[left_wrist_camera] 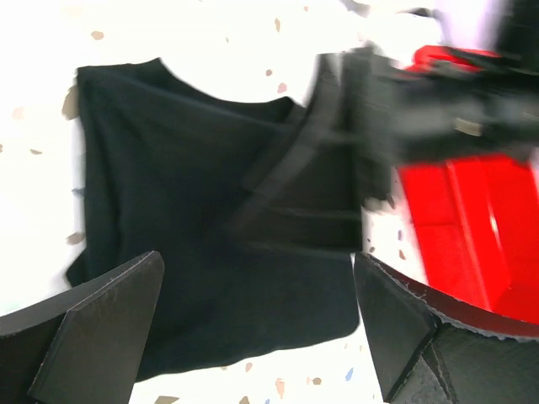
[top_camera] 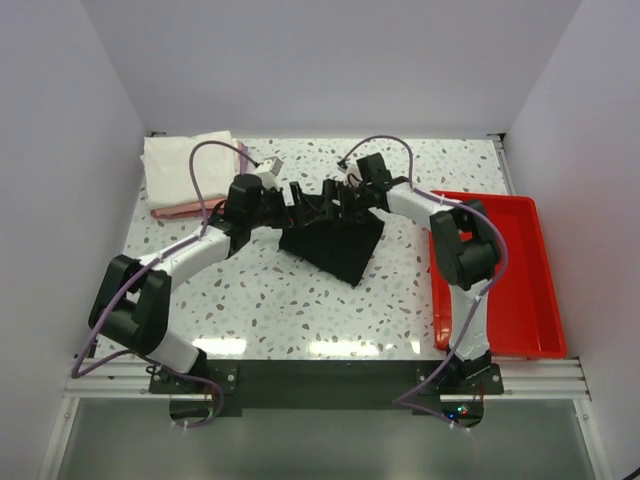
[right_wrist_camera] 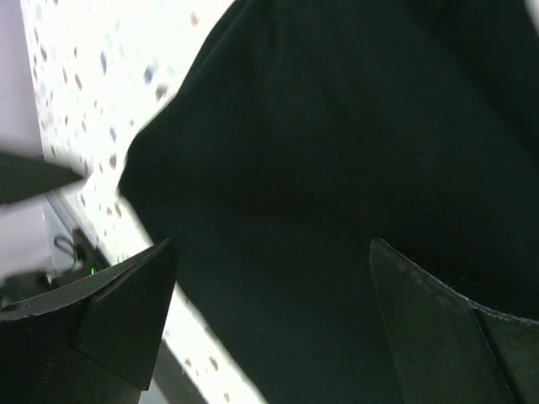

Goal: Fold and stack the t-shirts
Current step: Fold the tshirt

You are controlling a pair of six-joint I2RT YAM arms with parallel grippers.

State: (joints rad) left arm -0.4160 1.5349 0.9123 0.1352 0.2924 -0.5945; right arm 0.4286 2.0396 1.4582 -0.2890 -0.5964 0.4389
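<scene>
Hovering over the black shirt [top_camera: 335,245], the left gripper [left_wrist_camera: 257,269] and right gripper [right_wrist_camera: 271,252] gape wide, holding nothing.

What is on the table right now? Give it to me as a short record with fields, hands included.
shirt in work: plain black cloth t-shirt, partly folded, at the middle of the speckled table
left hand: open, over the black shirt, holding nothing
right hand: open, over the same shirt, holding nothing
stack: folded white cloth t-shirt lying on a folded pink one, far left corner
tray: red plastic tray at the table's right edge, beside the right arm
fold status: not finished; black shirt not yet on the stack
</scene>
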